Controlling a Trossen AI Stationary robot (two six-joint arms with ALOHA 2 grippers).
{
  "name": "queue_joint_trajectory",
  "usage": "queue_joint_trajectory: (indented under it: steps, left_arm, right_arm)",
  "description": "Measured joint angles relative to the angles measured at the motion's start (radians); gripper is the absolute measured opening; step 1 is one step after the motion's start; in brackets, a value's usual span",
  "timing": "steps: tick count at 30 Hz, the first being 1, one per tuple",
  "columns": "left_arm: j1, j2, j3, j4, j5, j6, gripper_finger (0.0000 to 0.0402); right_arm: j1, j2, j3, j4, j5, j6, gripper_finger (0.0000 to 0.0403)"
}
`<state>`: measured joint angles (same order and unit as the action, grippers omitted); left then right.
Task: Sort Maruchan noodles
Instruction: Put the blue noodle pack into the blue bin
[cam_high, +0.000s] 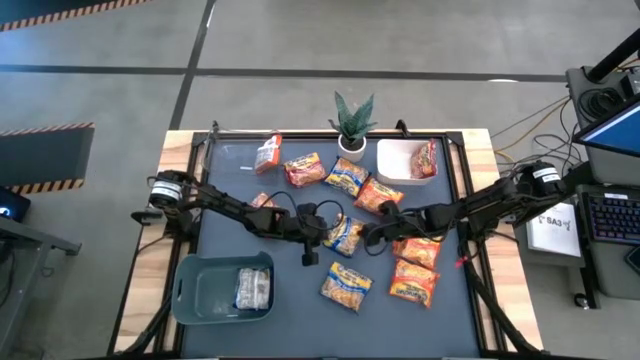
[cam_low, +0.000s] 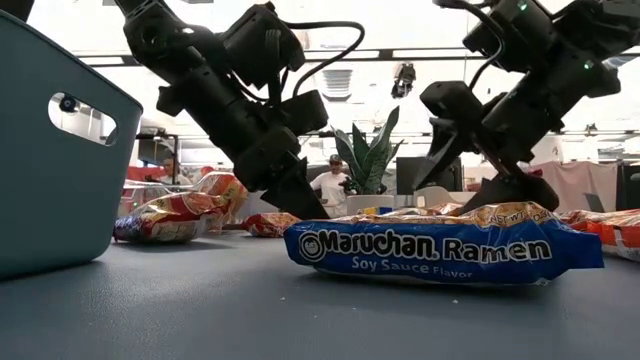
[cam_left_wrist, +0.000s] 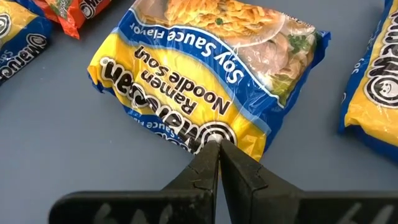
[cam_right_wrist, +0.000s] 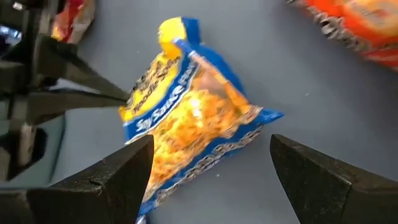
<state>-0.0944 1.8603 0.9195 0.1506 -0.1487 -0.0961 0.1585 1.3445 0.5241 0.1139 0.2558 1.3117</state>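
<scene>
So, dark table mat (cam_high: 220, 180) carries scattered Maruchan noodles — flat crinkly packets, orange, red, yellow-and-blue. Teal bin (cam_high: 200, 290) at the front-left edge holds one silvery packet; white tray (cam_high: 395, 172) at the back holds a red one. Bare mat lies front-centre. Yellow-blue soy sauce packet (cam_left_wrist: 211, 74) sits mid-table, one end crumpled up. Left gripper (cam_left_wrist: 217, 146) is pinched closed on its edge — right gripper (cam_right_wrist: 211, 168) hovers just beside, fingers spread wide.

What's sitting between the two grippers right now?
A yellow-and-blue soy sauce ramen packet lies between them in the high view: the left gripper is shut on one edge, and the right gripper is open at the other.
</scene>
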Motion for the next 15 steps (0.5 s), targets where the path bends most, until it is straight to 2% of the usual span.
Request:
queue_joint_trajectory:
  steps: [9,15]
  left_arm:
    - [0.000,0.001,0.000,0.003,-0.003,-0.002,0.0000]
    - [0.001,0.002,-0.003,-0.001,-0.026,-0.003,0.0000]
  right_arm:
    - [0.000,0.024,-0.015,0.044,0.026,-0.005,0.0311]
    - [0.000,0.149,0.000,0.195,0.026,-0.051,0.0309]
